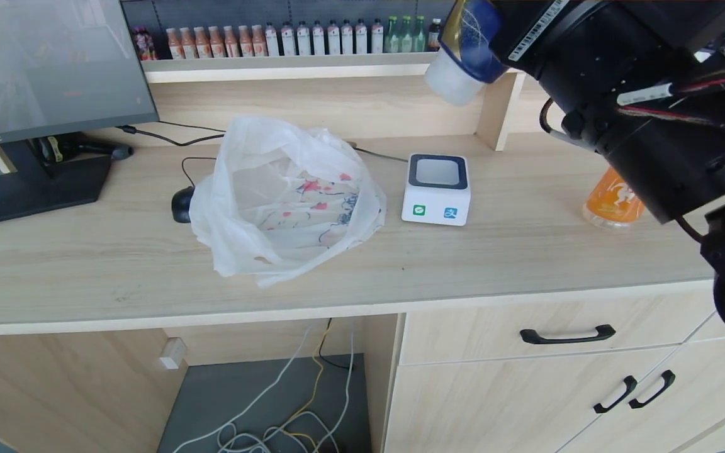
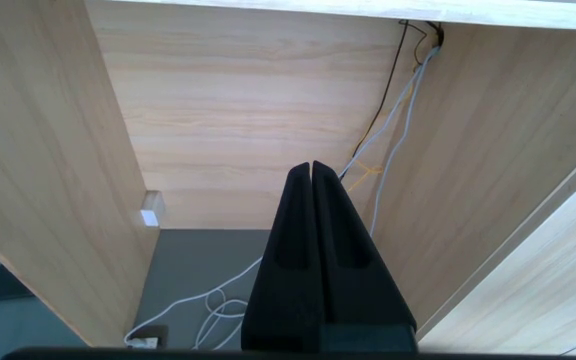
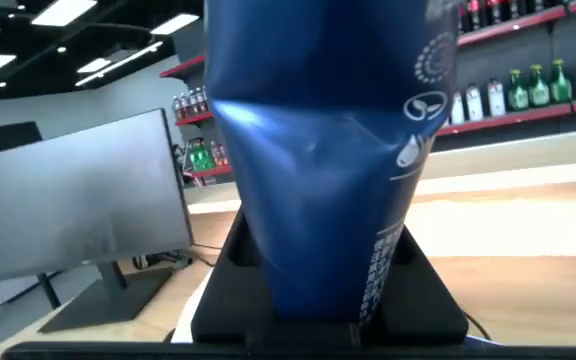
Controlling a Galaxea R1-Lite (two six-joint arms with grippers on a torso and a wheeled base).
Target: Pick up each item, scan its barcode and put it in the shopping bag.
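— What is the right pincer [image 3: 320,265] doing?

— It is pinching a blue container [image 3: 318,150]. A dark finger shows on each side of the container's lower part, and its wall is dented. In the head view the same blue container [image 1: 463,53] has a pale, whitish end pointing down and to the left.

— Where is it relative to the rest?

— It is held up in the air, off the surface [image 1: 526,233]. In the head view it sits above and a little right of the white scanner [image 1: 436,189], in front of the edge of the back shelf. It is well apart from the shopping bag [image 1: 287,195].

— And the bag?

— It is a white plastic bag standing open on the surface, just left of the scanner, with a red and blue print showing through its wall. A dark mouse [image 1: 182,204] touches its left side.

— Any other goods?

— An orange bottle [image 1: 611,201] stands on the right of the surface, partly hidden behind the right arm.

— The left pincer [image 2: 311,172]?

— Its fingers are pressed together with nothing between them. It is down in the opening under the surface, between wooden panels, with cables [image 2: 398,110] hanging behind it.

— Anything else up top?

— A monitor [image 1: 48,63] stands at the far left, and a row of bottles [image 1: 293,38] lines the back shelf.
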